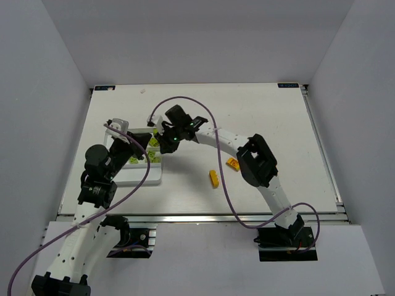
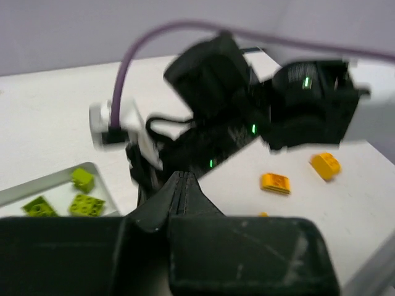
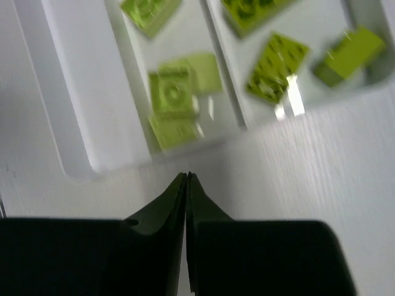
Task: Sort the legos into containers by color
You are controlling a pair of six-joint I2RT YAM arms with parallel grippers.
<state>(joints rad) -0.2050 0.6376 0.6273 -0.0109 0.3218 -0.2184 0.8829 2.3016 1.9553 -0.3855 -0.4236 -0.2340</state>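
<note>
The white divided tray [image 1: 139,178] lies at the left. Several lime green legos [image 1: 154,158] lie in it; in the right wrist view they fill two compartments [image 3: 173,98] [image 3: 276,65]. Three orange-yellow legos [image 1: 214,179] [image 1: 232,163] lie on the table right of the tray, and also show in the left wrist view [image 2: 275,182] [image 2: 325,165]. My left gripper [image 2: 179,176] is shut and empty above the tray's right side [image 1: 137,148]. My right gripper [image 3: 187,177] is shut and empty over bare table just outside the tray rim [image 3: 74,92], at about the middle of its right side.
The right arm's black wrist [image 2: 216,80] and purple cable [image 2: 123,74] hang close in front of the left gripper. The purple cable [image 1: 216,129] loops over the table. White walls enclose the table on three sides.
</note>
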